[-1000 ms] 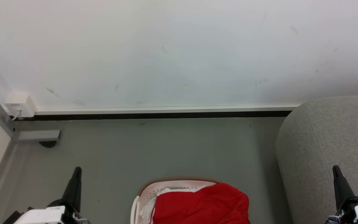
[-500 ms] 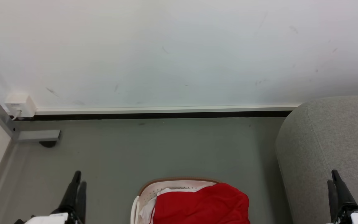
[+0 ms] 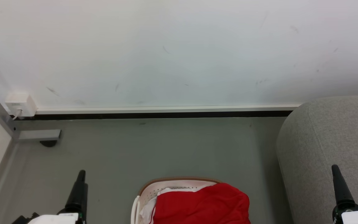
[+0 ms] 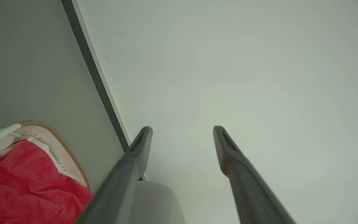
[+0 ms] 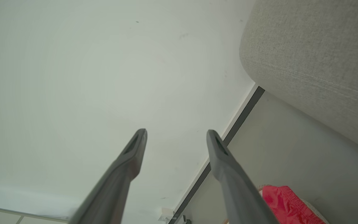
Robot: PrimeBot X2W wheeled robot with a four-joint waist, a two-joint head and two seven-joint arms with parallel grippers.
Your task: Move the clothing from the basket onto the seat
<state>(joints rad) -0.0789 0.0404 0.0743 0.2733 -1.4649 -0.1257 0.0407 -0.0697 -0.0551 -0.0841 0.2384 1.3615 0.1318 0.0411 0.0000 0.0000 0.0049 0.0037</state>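
Presently left gripper (image 4: 182,128) and right gripper (image 5: 176,132) stand wide open, empty, aimed at the wall, probably spread to take bulky fabric. Red clothing (image 3: 202,203) heaped in basket (image 3: 149,186) between them; seat (image 3: 328,130) close on the right gripper's outer side.

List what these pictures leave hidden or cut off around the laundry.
White perforated plastic basket with a tan rim: head view, near part cut off by the bottom edge.
Bright red fabric clothing: head view, lower part cut off by the same edge; the number of garments cannot be told.
Large grey woven-fabric seat: head view, cut off by the right edge; how far it extends cannot be told.
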